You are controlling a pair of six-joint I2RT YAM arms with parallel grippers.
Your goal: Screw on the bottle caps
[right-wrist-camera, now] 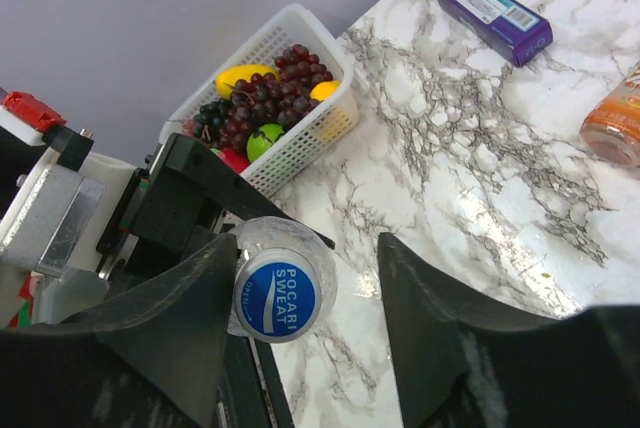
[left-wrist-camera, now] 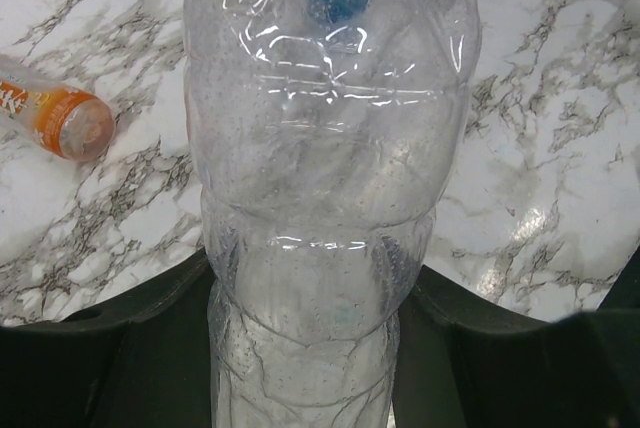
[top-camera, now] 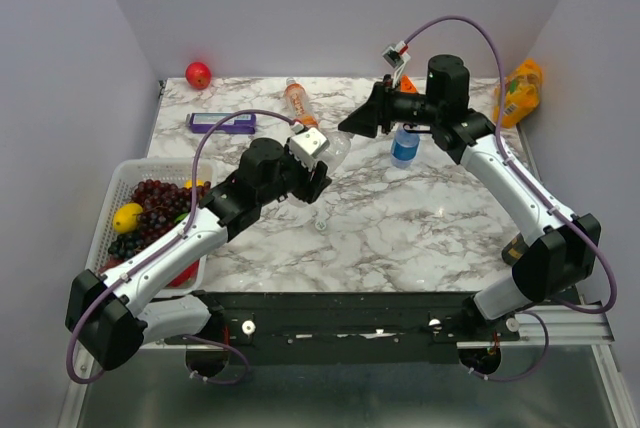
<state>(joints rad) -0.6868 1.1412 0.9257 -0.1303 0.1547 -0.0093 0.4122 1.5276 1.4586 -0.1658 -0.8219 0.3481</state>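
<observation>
The clear thin-walled plastic bottle (left-wrist-camera: pixel 330 198) is clenched between the left gripper's (top-camera: pixel 314 174) jaws. It looks light and likely to buckle under squeeze. The blue round printed cap (right-wrist-camera: pixel 277 296) on its mouth lies ungrasped between the right gripper's (right-wrist-camera: pixel 310 248) spread jaws, nearer one finger. It is small and slick, so pinch it by the rim. The white mesh fruit basket (right-wrist-camera: pixel 300 138) stands well beyond the jaws, leaving turning room.
</observation>
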